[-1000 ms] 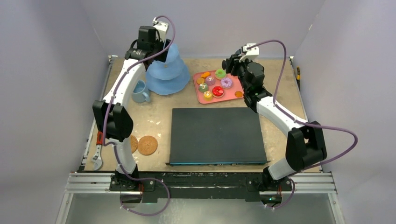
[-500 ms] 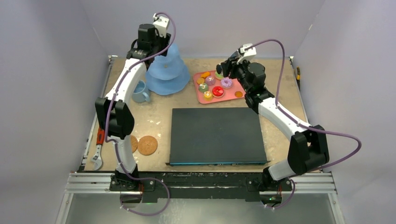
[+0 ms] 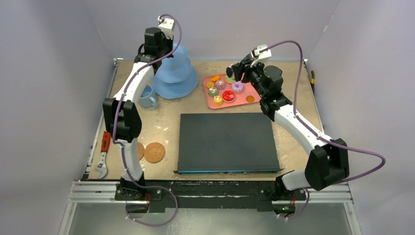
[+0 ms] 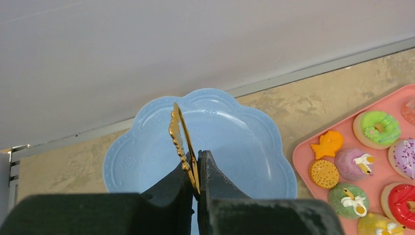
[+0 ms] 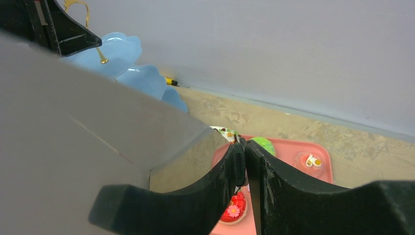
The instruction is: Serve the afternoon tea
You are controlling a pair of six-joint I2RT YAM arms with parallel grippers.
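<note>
The light-blue three-tier stand [image 3: 175, 81] stands at the back left, with the light-blue mug [image 3: 146, 96] to its left. My left gripper [image 3: 164, 51] is at the stand's top. In the left wrist view this gripper [image 4: 197, 156] is shut on the thin gold handle [image 4: 177, 131] above the top tier [image 4: 240, 142]. Several small colourful cakes [image 3: 228, 96] lie on the pink tray [image 3: 207, 101]. My right gripper [image 3: 234, 73] hovers over the tray's back edge. Seen from the right wrist, it [image 5: 241, 147] is shut on black ribbed tongs, above a green cake [image 5: 263, 144].
A flat black box [image 3: 227, 142] fills the table's middle. Two round brown discs [image 3: 154, 152] and a red-handled wrench [image 3: 103, 157] lie at the near left. A yellow-handled screwdriver [image 5: 171, 82] lies by the back wall. Walls close in on three sides.
The left gripper's jaws have closed on the stand's gold handle. The right arm has shifted its gripper a little to the left, still over the tray's back edge.
</note>
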